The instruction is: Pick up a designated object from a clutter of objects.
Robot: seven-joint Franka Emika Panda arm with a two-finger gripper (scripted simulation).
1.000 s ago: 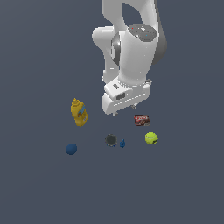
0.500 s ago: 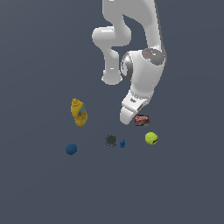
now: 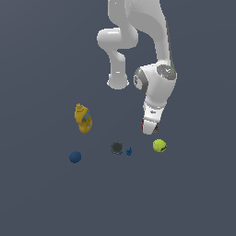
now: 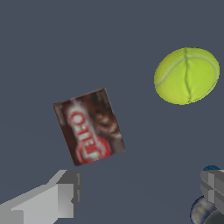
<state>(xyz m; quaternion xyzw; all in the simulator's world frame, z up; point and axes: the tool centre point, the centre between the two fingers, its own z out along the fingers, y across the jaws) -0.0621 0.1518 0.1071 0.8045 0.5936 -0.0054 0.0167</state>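
White rounded arm (image 3: 138, 27), grey joint caps, pale grey end effector (image 4: 135, 192) fingers (image 4: 48, 199).

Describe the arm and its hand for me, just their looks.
The arm is glossy white with rounded, tubular links and grey circular joint caps, one showing a small green mark. The hand is white and boxy; its fingers are pale grey, blocky and angular. No cables show.

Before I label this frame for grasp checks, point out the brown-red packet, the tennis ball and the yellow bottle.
brown-red packet (image 4: 89, 133): wrist view, middle of its printed face.
tennis ball (image 4: 187, 75): wrist view, centre, on the seam.
yellow bottle (image 3: 83, 119): exterior view, mid-body.
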